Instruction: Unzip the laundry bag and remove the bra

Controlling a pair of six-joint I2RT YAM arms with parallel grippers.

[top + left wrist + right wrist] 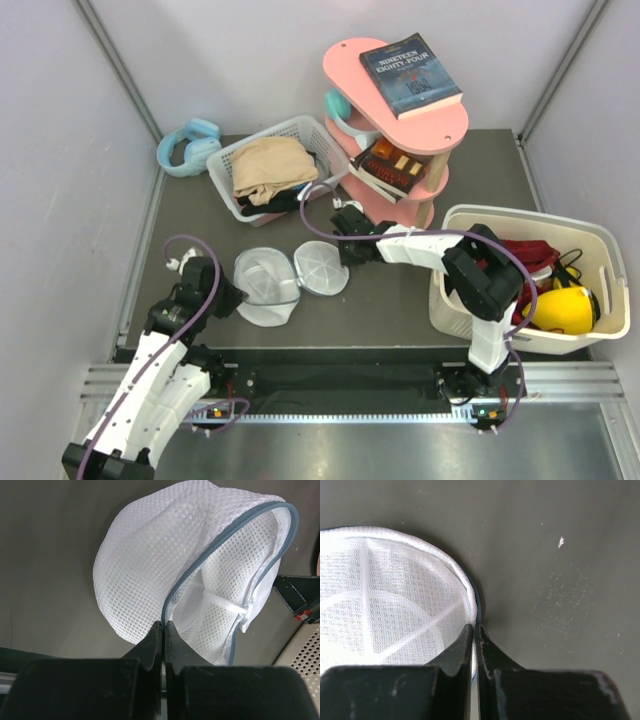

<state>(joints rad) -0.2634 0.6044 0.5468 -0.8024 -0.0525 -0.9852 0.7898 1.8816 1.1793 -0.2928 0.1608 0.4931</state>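
Observation:
The laundry bag (pixel 268 290) lies unzipped on the dark table, spread into two white mesh halves. My left gripper (pixel 232 297) is shut on the blue-teal zipper rim of the left half (pixel 140 555), and its tips (pixel 163 624) pinch the band. My right gripper (pixel 345 250) is shut on the rim of the right half (pixel 385 605), with its tips (pixel 475 626) closed on the edge. White fabric with a thin strap (pixel 225 605) shows inside the left half. I cannot tell if it is the bra.
A white slatted basket (pixel 225 165) with beige clothes stands behind the bag. Blue headphones (pixel 187 145) lie at the back left. A pink shelf (pixel 440 125) with books stands at the back. A cream tub (pixel 600 250) with red and yellow items stands at the right.

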